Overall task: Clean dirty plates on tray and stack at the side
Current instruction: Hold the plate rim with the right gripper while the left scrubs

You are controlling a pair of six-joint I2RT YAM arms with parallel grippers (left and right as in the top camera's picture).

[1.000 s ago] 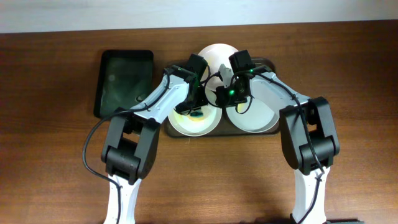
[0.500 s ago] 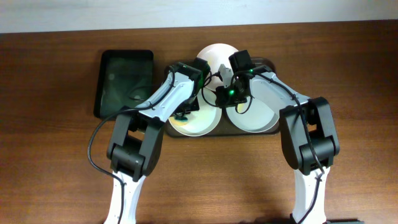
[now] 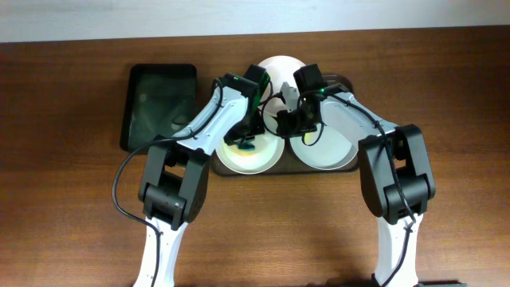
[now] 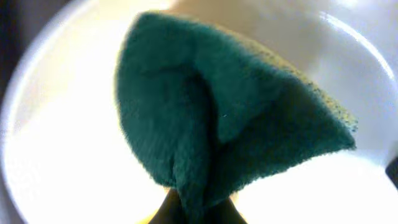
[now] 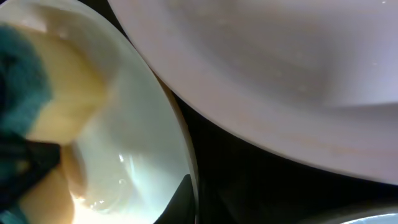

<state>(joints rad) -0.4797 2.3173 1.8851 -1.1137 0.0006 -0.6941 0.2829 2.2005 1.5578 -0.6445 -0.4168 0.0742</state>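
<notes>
Plates fill the tray at the worktop's 12 o'clock edge. Left claw pinches a green sponge shut over the white plate at the tray's 8 o'clock, so scrubbing is in hand. Right claw hovers by that plate's 2 o'clock rim; whether it grips, I cannot tell. Next, I judge, the sponge must go on wiping the plate before any plate goes to the side.

A folded green sponge filled the middle, above a white plate whose rim curved along the left edge.
</notes>
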